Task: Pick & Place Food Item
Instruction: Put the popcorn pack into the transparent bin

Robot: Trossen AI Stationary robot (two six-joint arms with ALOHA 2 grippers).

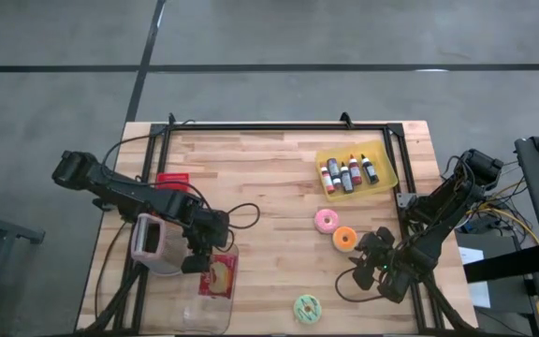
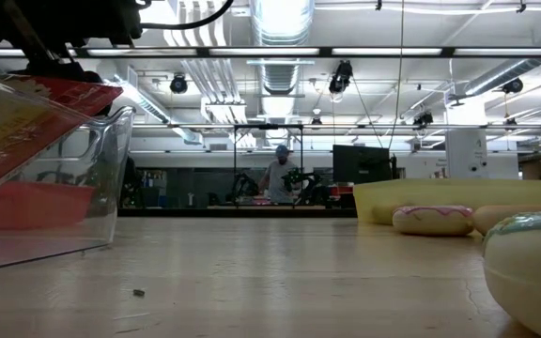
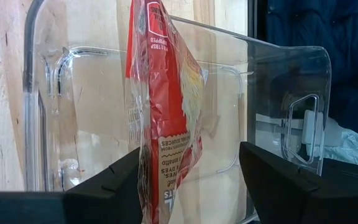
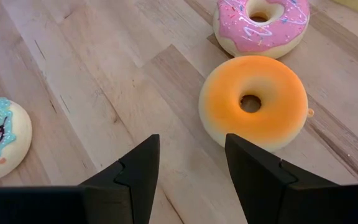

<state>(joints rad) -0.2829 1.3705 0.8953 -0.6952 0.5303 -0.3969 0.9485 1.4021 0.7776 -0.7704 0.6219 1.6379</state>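
I've got the red snack bag (image 3: 163,112) standing inside the clear plastic bin (image 1: 209,290), my left gripper (image 3: 191,180) right over that bin with fingers spread apart off the bag, right gripper (image 4: 188,165) released by the orange donut (image 4: 253,102).

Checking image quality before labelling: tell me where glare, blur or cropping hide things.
Low view: the green donut is near, blurred and cropped; ceiling lights glare. Left wrist view: the clear bin reflects light, yet the red snack bag reads clearly. Right wrist view: sharp, soft shadows under the orange donut.
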